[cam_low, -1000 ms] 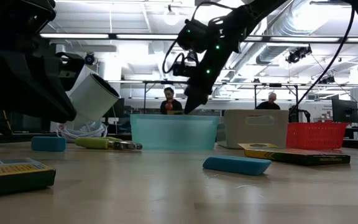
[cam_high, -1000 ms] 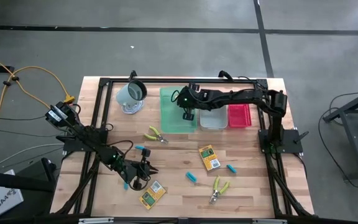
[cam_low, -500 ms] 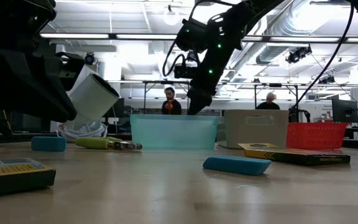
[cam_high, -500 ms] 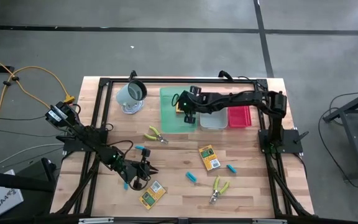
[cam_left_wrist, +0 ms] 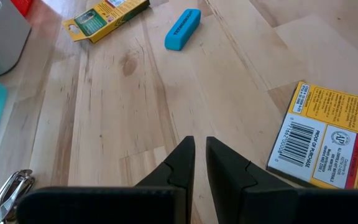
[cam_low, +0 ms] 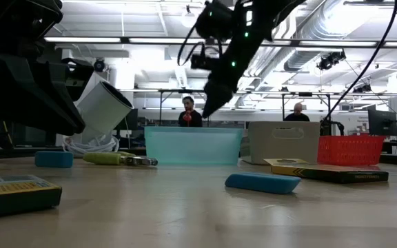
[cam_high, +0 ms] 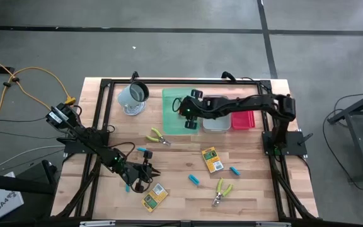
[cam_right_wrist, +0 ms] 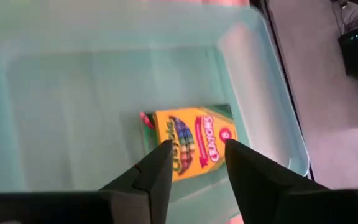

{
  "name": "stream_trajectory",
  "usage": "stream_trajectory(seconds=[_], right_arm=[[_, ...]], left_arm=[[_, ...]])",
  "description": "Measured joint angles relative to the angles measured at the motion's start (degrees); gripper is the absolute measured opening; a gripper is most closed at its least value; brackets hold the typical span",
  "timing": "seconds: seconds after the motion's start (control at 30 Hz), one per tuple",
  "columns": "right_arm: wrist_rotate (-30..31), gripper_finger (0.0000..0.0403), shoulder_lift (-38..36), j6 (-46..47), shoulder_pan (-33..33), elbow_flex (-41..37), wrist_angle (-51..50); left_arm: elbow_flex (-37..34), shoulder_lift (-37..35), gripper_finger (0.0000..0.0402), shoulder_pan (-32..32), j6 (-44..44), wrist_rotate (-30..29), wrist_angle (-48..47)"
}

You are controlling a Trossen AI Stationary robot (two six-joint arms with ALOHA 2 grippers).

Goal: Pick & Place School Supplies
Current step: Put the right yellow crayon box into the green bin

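Observation:
My right gripper (cam_right_wrist: 199, 149) hangs open above the green tray (cam_high: 172, 116), clear of a yellow crayon box (cam_right_wrist: 194, 140) that lies flat on the tray floor. It also shows in the low view, high above the tray (cam_low: 193, 146). My left gripper (cam_left_wrist: 200, 146) waits near the table's front left (cam_high: 149, 171), its fingers nearly together with nothing between them. A yellow box (cam_left_wrist: 331, 143) lies flat on the wood beside it. A second box (cam_high: 212, 159), two yellow-green pliers (cam_high: 158, 136) (cam_high: 221, 191) and cyan pieces (cam_high: 195, 180) (cam_high: 234, 169) lie on the table.
A grey tray (cam_high: 216, 121) and a red tray (cam_high: 243, 117) stand to the right of the green one. A grey-green mug (cam_high: 133, 94) lies tipped at the far left. A black frame runs round the table's edge. People stand in the room behind.
My right gripper has risen from the green tray and drawn a little toward the table's near edge. The crayon box stays behind, lying in the tray.

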Motion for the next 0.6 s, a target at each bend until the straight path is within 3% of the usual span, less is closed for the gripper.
stream_trajectory(seconds=[0.33,0.5,0.6], right_arm=[[3.8,0.0129,-7.0,4.8,9.3,0.0,-6.8],[6.0,0.0122,-7.2,6.3,15.9,0.0,-13.6],[7.0,0.0116,-7.2,12.0,19.5,0.0,-18.3]], left_arm=[[0.0,0.0,0.0036,0.0,0.0,0.0,0.0],[0.0,0.0,0.0036,0.0,0.0,0.0,0.0],[0.0,0.0,0.0036,0.0,0.0,0.0,0.0]])
